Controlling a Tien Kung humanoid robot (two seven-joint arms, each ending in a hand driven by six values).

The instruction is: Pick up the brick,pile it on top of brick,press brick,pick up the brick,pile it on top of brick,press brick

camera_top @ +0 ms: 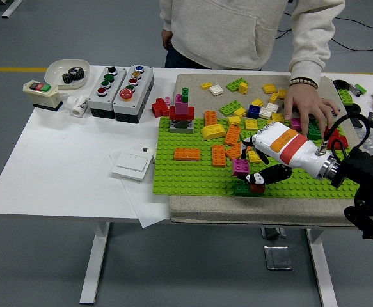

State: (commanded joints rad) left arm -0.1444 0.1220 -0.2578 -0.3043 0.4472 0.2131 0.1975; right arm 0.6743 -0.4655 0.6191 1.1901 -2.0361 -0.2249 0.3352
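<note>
My right hand (253,163), white with an orange band, reaches in from the right over the green baseplate (192,176). Its fingers are curled on a magenta brick (241,167), held just above a green brick (240,187) and a brown brick (257,188) that sit side by side near the plate's front edge. The thumb hides most of the brown brick. Loose bricks of many colours (237,134) lie behind them. My left arm is out of sight.
A person at the far side rests a hand (309,112) on the bricks at the right. A small red, magenta and green tower (182,112) stands at the plate's back left. Button boxes (122,83), a white switch plate (132,165) and a bowl (67,70) lie left.
</note>
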